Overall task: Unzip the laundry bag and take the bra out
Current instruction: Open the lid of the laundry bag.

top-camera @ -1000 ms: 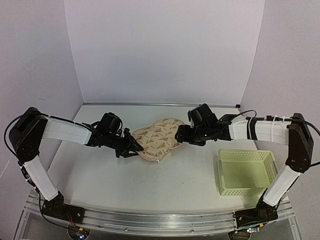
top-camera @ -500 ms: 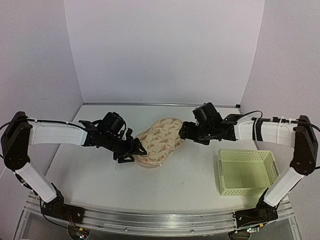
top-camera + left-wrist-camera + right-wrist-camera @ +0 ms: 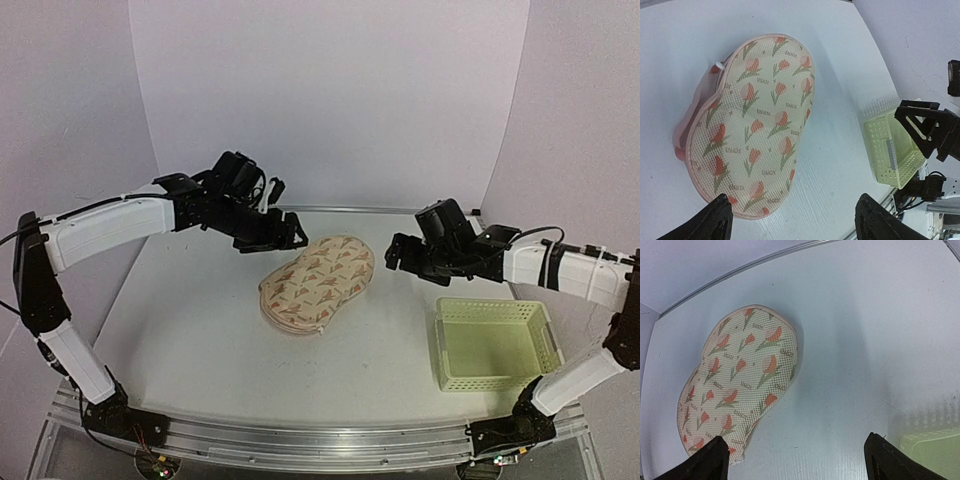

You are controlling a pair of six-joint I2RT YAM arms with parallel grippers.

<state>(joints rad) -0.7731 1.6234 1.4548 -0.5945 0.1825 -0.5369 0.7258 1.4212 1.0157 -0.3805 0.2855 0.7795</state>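
Laundry bag [image 3: 318, 283] lies flat at mid-desk [image 3: 200, 330], nearer the far edge, with neither arm touching it. The left jaws stand apart and empty, above the far-left area. The right jaws stand apart and empty, toward the far-right corner. Basket [image 3: 495, 340] sits at the right edge.

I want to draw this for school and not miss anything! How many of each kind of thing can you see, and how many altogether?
laundry bag: 1
basket: 1
left end effector and right end effector: 2
Total: 4
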